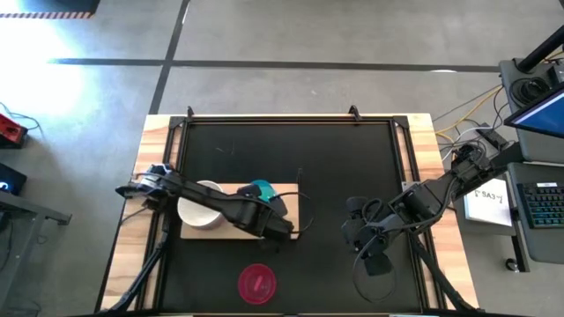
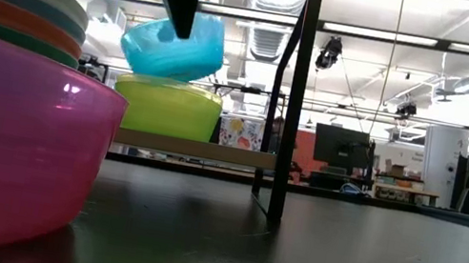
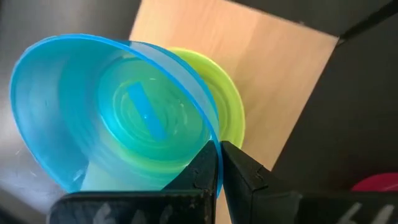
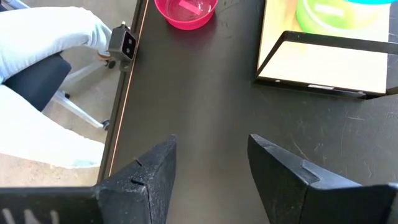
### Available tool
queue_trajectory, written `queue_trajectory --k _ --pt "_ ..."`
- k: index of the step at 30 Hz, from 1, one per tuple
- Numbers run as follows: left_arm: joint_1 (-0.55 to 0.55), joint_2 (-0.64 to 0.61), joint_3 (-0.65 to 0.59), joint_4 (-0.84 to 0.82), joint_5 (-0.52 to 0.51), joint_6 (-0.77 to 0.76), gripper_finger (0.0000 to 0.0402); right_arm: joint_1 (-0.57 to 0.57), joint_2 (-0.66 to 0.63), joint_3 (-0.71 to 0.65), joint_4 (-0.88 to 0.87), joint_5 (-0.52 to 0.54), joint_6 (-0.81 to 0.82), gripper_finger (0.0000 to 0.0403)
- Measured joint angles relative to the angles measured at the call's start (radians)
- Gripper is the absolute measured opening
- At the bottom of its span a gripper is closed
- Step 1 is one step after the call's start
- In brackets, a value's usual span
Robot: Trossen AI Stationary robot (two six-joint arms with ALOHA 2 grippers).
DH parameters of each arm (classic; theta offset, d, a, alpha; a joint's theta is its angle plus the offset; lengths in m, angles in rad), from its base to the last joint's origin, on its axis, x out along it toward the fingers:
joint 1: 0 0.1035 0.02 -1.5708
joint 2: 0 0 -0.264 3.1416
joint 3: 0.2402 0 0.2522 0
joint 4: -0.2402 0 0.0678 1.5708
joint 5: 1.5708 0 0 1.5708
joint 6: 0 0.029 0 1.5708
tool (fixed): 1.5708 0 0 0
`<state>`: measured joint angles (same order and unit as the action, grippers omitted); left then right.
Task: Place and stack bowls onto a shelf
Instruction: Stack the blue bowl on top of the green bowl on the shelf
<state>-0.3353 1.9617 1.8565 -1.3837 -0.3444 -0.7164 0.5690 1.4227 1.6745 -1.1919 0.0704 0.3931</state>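
My left gripper (image 3: 219, 163) reaches over the raised wooden shelf (image 1: 291, 195) and is shut on the cyan bowl (image 3: 112, 118). That bowl hangs tilted just above the yellow-green bowl (image 2: 166, 107), which stands on the shelf (image 2: 198, 148). A stack topped by the white bowl (image 1: 201, 204) rests on the shelf's left part. The magenta bowl (image 1: 257, 283) sits on the black table near its near edge. My right gripper (image 4: 211, 155) is open above bare table to the right of the shelf, touching nothing. My left gripper pinches the cyan bowl's rim (image 3: 214, 142), with one finger (image 3: 205, 168) on the inner side of the wall and the other on the outer side. The fingers come down from above (image 2: 179, 6). The bowl is lifted clear and tilted over the yellow-green bowl (image 3: 227, 106).
The shelf stands on a thin black metal frame with an upright post (image 2: 295, 104) at its right end. Open black tabletop (image 1: 352, 158) lies to the right of and beyond the shelf. A person's white sleeve (image 4: 50, 31) and a chair show beyond the table's edge.
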Motion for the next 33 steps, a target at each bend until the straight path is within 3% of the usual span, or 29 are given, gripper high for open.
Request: queue_trajectory --k 26,33 --pt "0.005 0.001 -0.090 0.075 0.024 0.080 0.0000 0.000 0.000 0.000 0.000 0.000 0.000 0.0185" --pt "0.005 0.001 -0.109 0.076 0.048 0.080 0.0039 0.000 0.000 0.000 0.000 0.000 0.000 0.0185"
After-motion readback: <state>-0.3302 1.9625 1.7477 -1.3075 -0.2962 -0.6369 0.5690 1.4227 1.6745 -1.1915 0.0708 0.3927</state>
